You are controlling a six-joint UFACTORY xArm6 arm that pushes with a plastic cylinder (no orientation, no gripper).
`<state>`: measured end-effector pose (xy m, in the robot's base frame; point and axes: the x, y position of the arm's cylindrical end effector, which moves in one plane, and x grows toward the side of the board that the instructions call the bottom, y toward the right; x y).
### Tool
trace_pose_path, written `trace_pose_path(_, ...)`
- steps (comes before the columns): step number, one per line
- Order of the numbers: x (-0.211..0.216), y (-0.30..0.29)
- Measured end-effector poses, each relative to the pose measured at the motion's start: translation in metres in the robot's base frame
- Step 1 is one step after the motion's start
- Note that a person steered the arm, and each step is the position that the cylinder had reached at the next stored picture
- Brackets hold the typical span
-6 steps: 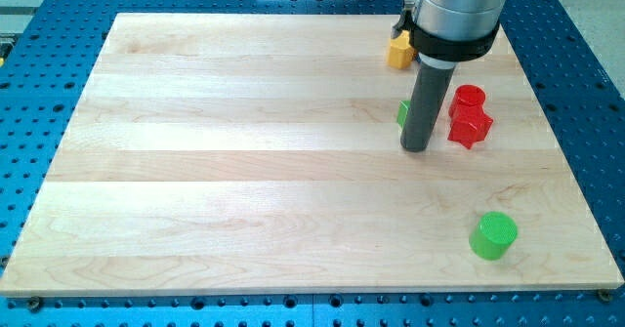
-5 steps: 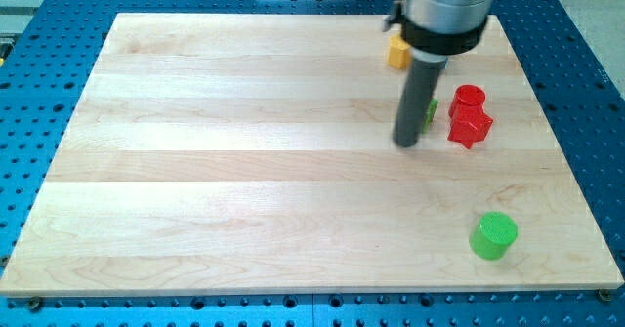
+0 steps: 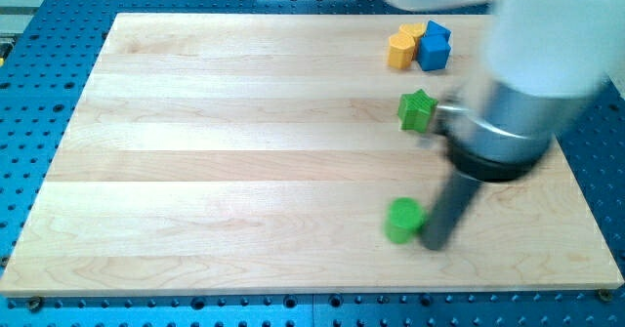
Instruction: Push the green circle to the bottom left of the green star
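Note:
The green circle (image 3: 403,220) lies on the wooden board (image 3: 244,151) toward the view's bottom, right of centre. My tip (image 3: 434,244) touches its right side; the rod and arm above are blurred by motion. The green star (image 3: 416,110) sits well above the circle, toward the view's top. The circle is below the star and slightly to its left.
A yellow block (image 3: 401,47) and a blue block (image 3: 434,45) sit together near the board's top edge, above the star. The arm's body hides the board area to the right of the star, where red blocks stood earlier.
My tip has swung from beside the green star down to the right of the green circle. The circle has slid left from the bottom right corner area. The red blocks are now hidden.

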<state>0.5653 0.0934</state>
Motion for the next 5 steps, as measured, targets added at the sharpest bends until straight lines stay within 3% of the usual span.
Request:
trace_pose_path(1, 0.026, 0.036)
trace_pose_path(3, 0.03, -0.1)
trace_pose_path(4, -0.017, -0.021)
trace_pose_path(5, -0.08, -0.002)
